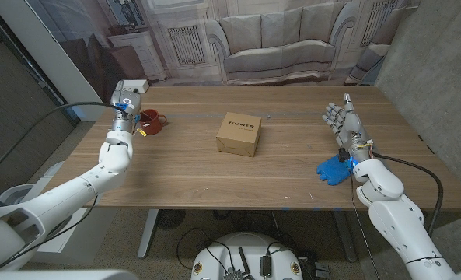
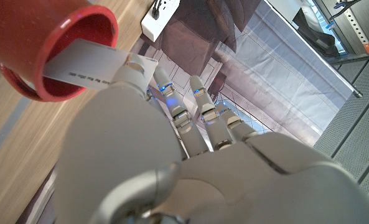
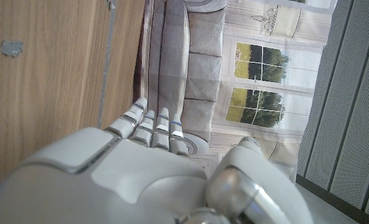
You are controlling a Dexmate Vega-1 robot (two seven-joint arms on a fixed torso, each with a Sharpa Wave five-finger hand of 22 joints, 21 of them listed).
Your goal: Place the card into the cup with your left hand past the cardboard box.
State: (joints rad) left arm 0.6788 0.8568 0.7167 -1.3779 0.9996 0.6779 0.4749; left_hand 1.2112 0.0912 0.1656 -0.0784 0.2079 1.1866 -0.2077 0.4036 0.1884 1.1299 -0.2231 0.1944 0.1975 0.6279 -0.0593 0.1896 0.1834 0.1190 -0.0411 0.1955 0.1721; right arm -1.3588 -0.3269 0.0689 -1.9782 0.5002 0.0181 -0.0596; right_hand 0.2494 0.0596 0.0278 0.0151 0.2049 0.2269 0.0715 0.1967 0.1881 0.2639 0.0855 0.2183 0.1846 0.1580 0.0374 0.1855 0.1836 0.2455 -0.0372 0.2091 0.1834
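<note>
A red cup (image 1: 154, 121) stands at the table's far left. My left hand (image 1: 124, 104) is right beside it. In the left wrist view a pale grey card (image 2: 84, 67) slants into the mouth of the red cup (image 2: 19, 59), its far end inside the rim. Its near end is pinched by my left hand (image 2: 172, 143), whose other fingers reach out straight. The cardboard box (image 1: 239, 134) sits mid-table, to the right of the cup. My right hand (image 1: 340, 120) stands upright near the right edge, fingers apart and holding nothing; its palm side is seen as my right hand (image 3: 140, 168) over the wooden table (image 3: 41, 81).
A blue crumpled object (image 1: 333, 169) lies by my right wrist near the front right edge. A white power strip (image 2: 162, 15) sits at the table's far left corner behind the cup. Bare wood stretches between the box and each hand.
</note>
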